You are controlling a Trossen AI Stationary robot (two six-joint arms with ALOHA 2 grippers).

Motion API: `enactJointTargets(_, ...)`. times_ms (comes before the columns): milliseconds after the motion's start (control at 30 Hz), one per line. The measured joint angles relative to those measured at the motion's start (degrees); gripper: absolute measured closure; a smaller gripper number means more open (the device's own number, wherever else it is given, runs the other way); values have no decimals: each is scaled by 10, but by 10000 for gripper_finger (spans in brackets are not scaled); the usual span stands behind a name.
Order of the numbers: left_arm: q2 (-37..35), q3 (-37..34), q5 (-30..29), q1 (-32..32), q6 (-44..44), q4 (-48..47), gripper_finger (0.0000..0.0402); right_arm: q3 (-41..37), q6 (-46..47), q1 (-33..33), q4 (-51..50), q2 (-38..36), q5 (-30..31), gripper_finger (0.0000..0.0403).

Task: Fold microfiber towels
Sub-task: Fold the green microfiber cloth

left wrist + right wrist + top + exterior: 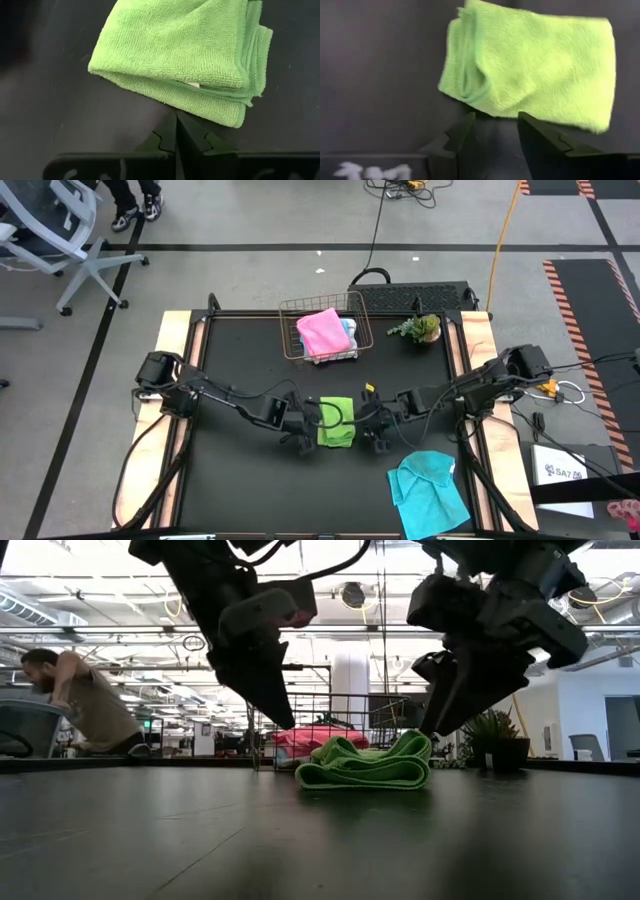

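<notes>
Lime green towel (336,423) sits folded mid-worktop (240,490). Left gripper (176,131) is pinched closed just beside it, holding nothing; right gripper (495,131) is narrowly parted on the other side. Pink towel (322,332) is already in the wire basket (292,310) — the cyan towel (430,490) looks crumpled, probably next.

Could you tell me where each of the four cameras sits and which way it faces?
High view: overhead, angled down on the table; both arms show.
Low view: tabletop height, level toward the room; both arms descend beside the lime green towel.
Left wrist view: looks past the shut left gripper at the towel.
Right wrist view: looks past the open right gripper at the towel.
All four share the towel.
</notes>
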Motion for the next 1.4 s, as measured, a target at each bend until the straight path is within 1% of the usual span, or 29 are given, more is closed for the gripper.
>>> enactJointTargets(100,0,0,0,1,-10,-3,389,0,-48,8,29,8,0,248)
enactJointTargets(267,0,0,0,1,-23,-2,398,1,-115,15,45,29,3,247)
enactJointTargets(467,0,0,0,1,-46,-2,386,1,-144,15,68,69,14,248)
enactJointTargets(600,0,0,1,0,-47,-2,396,0,-130,17,91,80,14,248)
enactJointTargets(700,0,0,1,0,-48,-2,398,0,-126,22,102,73,17,252)
enactJointTargets(800,0,0,1,0,-49,-2,389,1,-127,28,109,60,42,265)
enactJointTargets(967,0,0,1,0,-49,-2,384,1,-108,30,114,54,45,298)
enactJointTargets(1133,0,0,1,1,-47,-3,398,1,-93,30,122,54,43,352)
enactJointTargets(1233,0,0,1,1,-45,-3,396,4,-92,30,127,54,43,389)
enactJointTargets(1300,0,0,1,1,-44,-3,390,13,-92,30,127,54,43,396)
enactJointTargets(1400,0,0,1,1,-44,-3,382,29,-93,30,128,54,43,393)
